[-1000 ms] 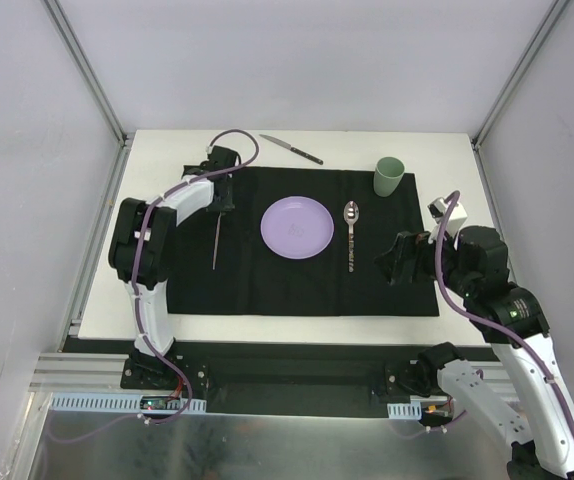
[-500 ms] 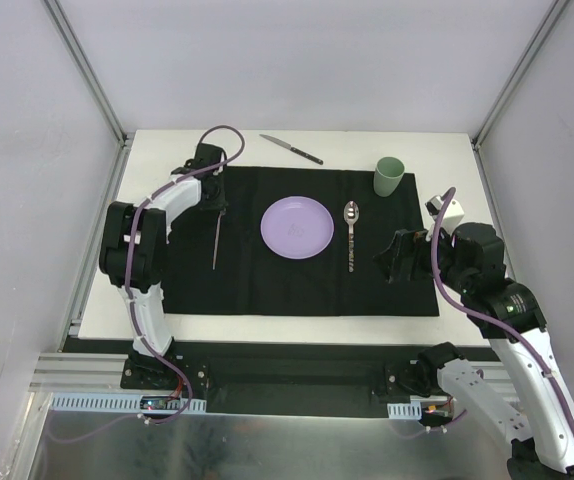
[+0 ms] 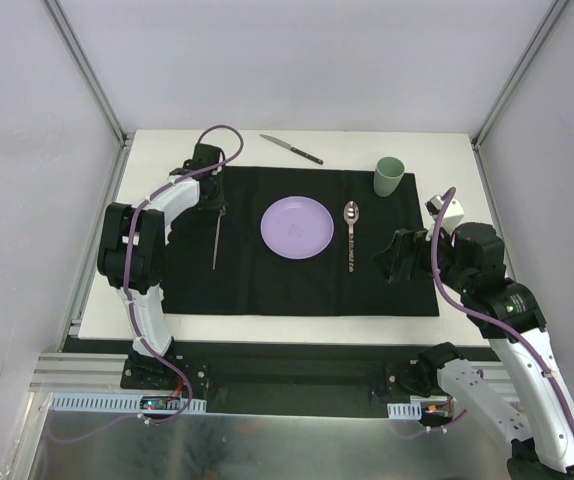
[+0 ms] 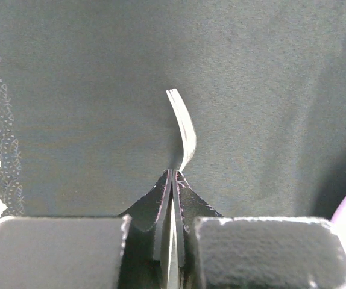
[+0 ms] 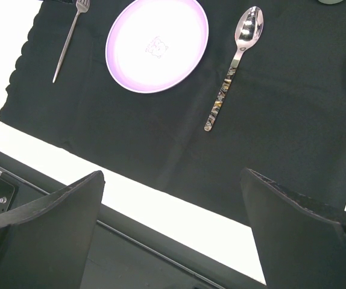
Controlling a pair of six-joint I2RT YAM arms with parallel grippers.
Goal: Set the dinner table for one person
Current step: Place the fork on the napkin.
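On the white dinner table (image 3: 437, 150) lies a black mat (image 3: 267, 285). A purple plate (image 3: 297, 228) (image 5: 157, 43) sits in its middle, a spoon (image 3: 351, 235) (image 5: 233, 66) to its right and a fork (image 3: 215, 245) (image 4: 184, 129) (image 5: 64, 51) to its left. My left gripper (image 3: 223, 203) (image 4: 174, 174) is shut just above the fork's neck; the tines stick out beyond the fingertips and the handle still rests on the mat. My right gripper (image 3: 387, 260) (image 5: 172, 174) hangs open and empty over the mat's near right part.
A green cup (image 3: 388, 176) stands on the mat's far right corner. A knife (image 3: 291, 149) lies on the bare table beyond the mat's far edge. Grey frame rails and white walls surround the table.
The left jaws have closed just above the fork's neck, and the left arm's elbow has swung a little to the left. The fork's handle and the right arm have stayed put.
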